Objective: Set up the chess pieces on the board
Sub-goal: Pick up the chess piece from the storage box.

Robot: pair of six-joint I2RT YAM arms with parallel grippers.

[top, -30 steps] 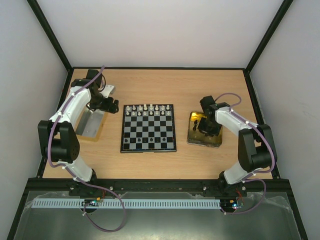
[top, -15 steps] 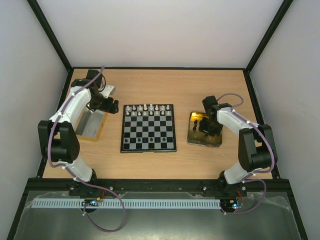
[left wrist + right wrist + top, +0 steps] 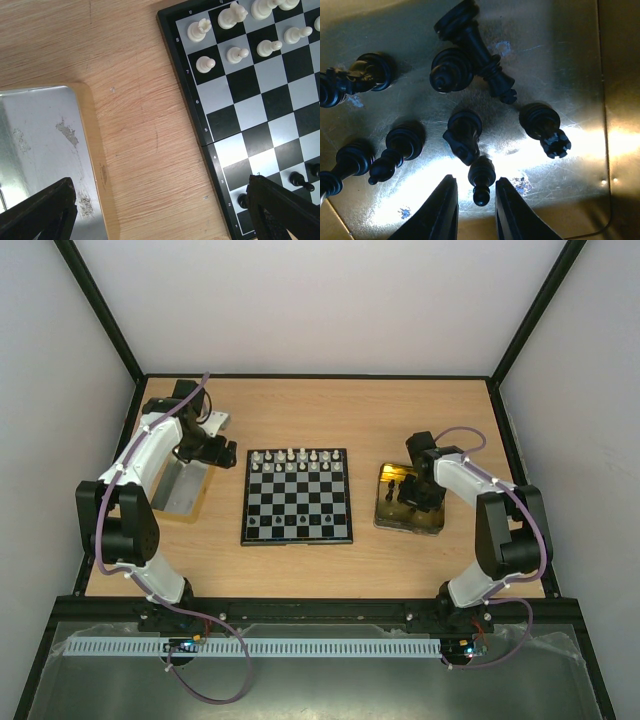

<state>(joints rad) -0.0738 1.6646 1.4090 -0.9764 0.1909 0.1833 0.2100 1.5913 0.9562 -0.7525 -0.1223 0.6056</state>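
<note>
Right tool [image 3: 476, 181] nudges sideways over the gold tray [image 3: 560, 60], now straddling a black pawn [image 3: 481, 173].
Pickup looks imminent, though I cannot tell if it pinches; left tool [image 3: 160, 182] hangs spread, unmoved.

Overhead looks down; wrists look close onto board [image 3: 280, 75], gold tray [image 3: 560, 65].

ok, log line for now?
left end effector open beside board | right end effector straddling black pawn on gold tray, grip unclear | white pieces on board

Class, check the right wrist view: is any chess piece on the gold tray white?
No, every chess piece visible on the gold tray is black.
</note>
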